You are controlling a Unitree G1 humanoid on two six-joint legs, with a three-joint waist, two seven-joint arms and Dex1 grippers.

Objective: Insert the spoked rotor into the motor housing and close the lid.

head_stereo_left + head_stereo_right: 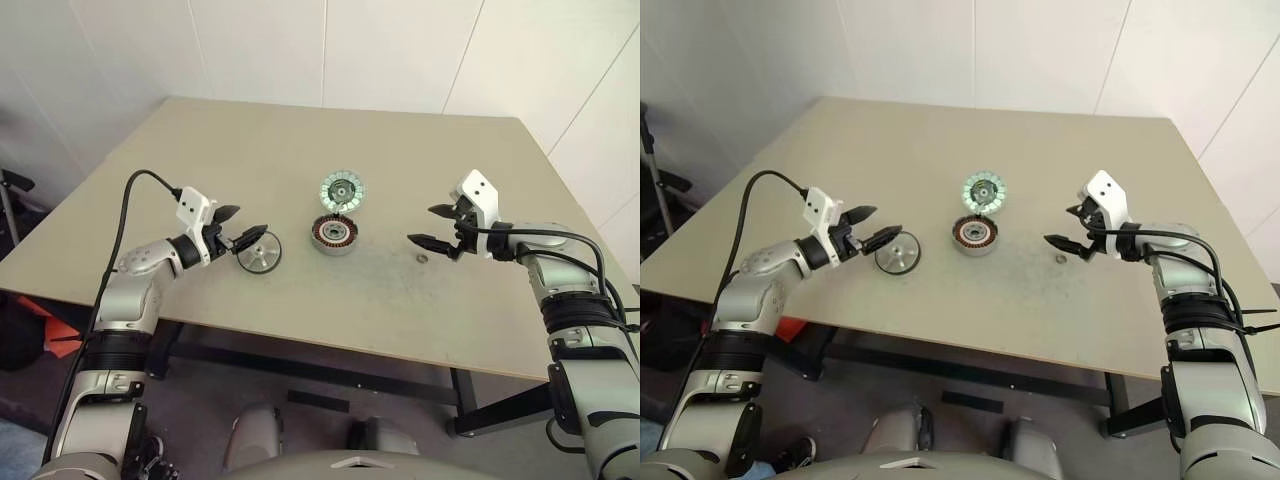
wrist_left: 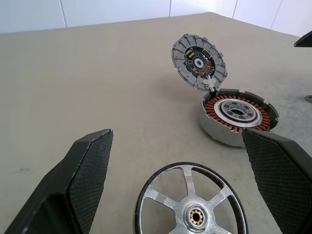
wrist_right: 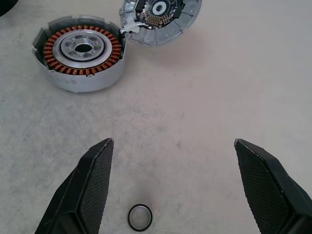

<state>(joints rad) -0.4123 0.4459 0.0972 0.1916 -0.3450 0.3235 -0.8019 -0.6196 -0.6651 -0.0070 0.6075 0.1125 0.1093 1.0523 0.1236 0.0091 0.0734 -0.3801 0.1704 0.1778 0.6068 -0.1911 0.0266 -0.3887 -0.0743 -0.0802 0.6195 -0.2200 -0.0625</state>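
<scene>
Presently: left gripper (image 1: pixel 246 237), fingers wide, empty, straddles spoked rotor (image 1: pixel 259 253) on desk (image 1: pixel 250 140); should clamp the rim squarely. Right gripper (image 1: pixel 432 228) wide, empty.

Both eye views looked down from above the counter's (image 1: pixel 300 150) near edge toward its far edge and the wall, taking in nearly the whole top; they shared the same scene, slightly offset sideways. The left wrist view sat low and close over the counter, facing across the spoked rotor (image 2: pixel 191 204) to the motor housing (image 2: pixel 237 116) and the lid (image 2: pixel 199 61). The right wrist view looked steeply down from close, sharing those last two things.
</scene>
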